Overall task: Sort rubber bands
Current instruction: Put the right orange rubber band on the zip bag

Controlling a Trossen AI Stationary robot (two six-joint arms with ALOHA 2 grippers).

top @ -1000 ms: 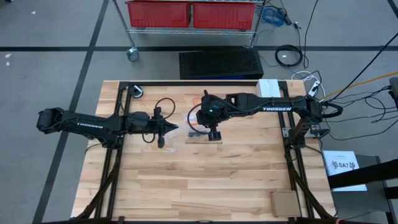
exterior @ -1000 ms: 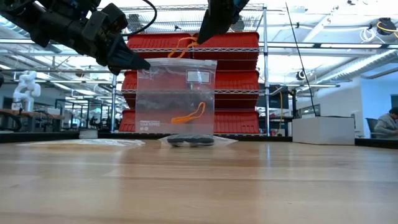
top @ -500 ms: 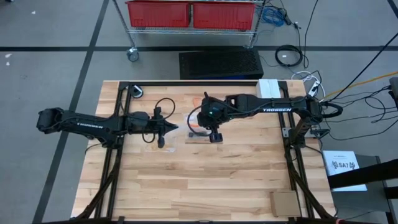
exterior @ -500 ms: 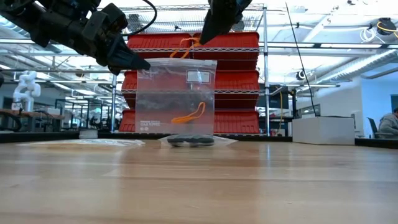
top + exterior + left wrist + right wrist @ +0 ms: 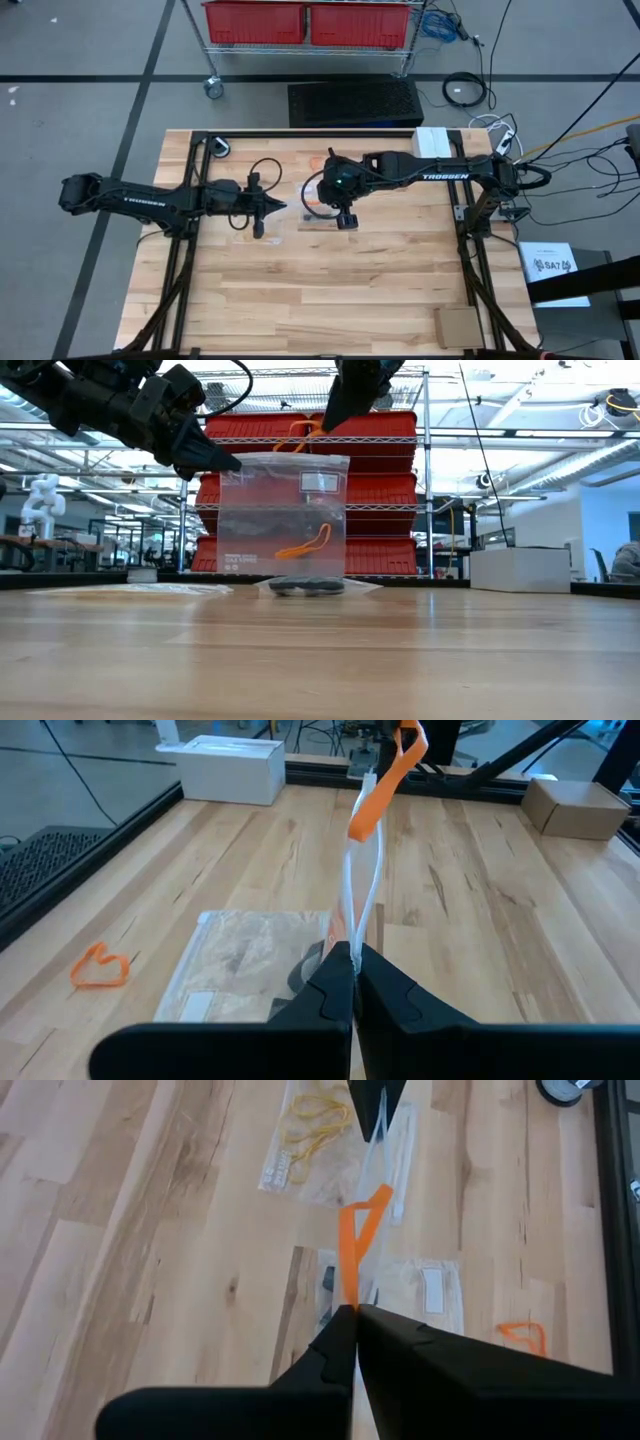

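A clear plastic bag (image 5: 283, 515) hangs upright over the middle of the table, and an orange rubber band (image 5: 305, 545) lies inside it. My left gripper (image 5: 232, 463) is shut on the bag's top edge; the left wrist view shows the bag edge-on (image 5: 362, 890). My right gripper (image 5: 325, 420) is shut on another orange rubber band (image 5: 358, 1240) just above the bag's mouth. A loose orange band (image 5: 100, 965) lies on the wood. Black bands (image 5: 307, 586) sit in a flat bag on the table behind. Pale yellow bands (image 5: 315, 1125) lie in another flat bag. My left gripper pinches the bag's top edge at its left corner (image 5: 240, 465) between its two fingers, coming from the table's left and slanting a little down. The bag hangs upright below the hold, its walls slack. My right gripper pinches the upper end of the orange band (image 5: 350, 1295) between its fingertips, coming from above and slanting down. The band hangs below the fingers as a narrow loop, its lower end (image 5: 290, 448) at the bag's top edge.
A white box (image 5: 432, 142) stands at the table's far right and a cardboard box (image 5: 458, 327) at the near right corner. The flat bags lie beneath the two grippers. The near half of the table is bare wood. Red bins (image 5: 310, 430) fill a shelf beyond the table.
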